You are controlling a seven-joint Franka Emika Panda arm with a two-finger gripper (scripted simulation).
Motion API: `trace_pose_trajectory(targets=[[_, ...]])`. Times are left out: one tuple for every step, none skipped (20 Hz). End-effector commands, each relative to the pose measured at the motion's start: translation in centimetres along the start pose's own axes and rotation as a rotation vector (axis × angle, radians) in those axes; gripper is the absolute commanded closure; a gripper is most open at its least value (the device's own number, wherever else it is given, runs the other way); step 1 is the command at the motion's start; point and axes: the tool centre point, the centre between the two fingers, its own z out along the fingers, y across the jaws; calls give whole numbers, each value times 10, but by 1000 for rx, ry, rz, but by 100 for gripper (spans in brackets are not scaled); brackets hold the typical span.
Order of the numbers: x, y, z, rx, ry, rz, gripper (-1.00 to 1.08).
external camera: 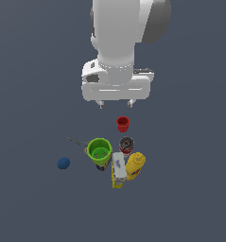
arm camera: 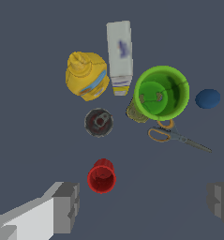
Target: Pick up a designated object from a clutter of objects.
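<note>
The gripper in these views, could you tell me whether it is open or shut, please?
Open. The gripper has its fingers far apart at opposite edges of the wrist view, with nothing between them; the red cup sits below, untouched.

— Where's the hand [external camera: 116,103]?
— Above the red cup [external camera: 123,124], fingers apart.
— And the carton [external camera: 117,169]?
— Upright between the green cup [external camera: 99,150] and mustard bottle [external camera: 135,165], touching both.

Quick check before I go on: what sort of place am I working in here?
Most likely a bare simulated test scene, not a real room: a plain grey floor with no walls or furniture, and loose household items such as a carton, green cup and scissors.
</note>
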Motion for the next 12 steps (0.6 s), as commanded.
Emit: trace_pose_trajectory(targets=[[0,0,0,0,0,0,-92],[0,1,0,0,0,0,-92],[0,1,0,-1,-1,-1,-92],[1,2,0,-3,-2,-2,-92],[1,4,-1,-6,-3,-4,-92],[2,6,-1,-9,-5,-6,-92],[2,9,-2,-12,-6,-9,-92],[3,10,-2,-15,-7,-10,-92],[3,11,-2,-16,-8,-11,-92],[3,12,-3,-17,-9,-12,-92],[3,12,-3,-17,-9,-12,-92],[3,12,-2,-16,-8,-11,-92]])
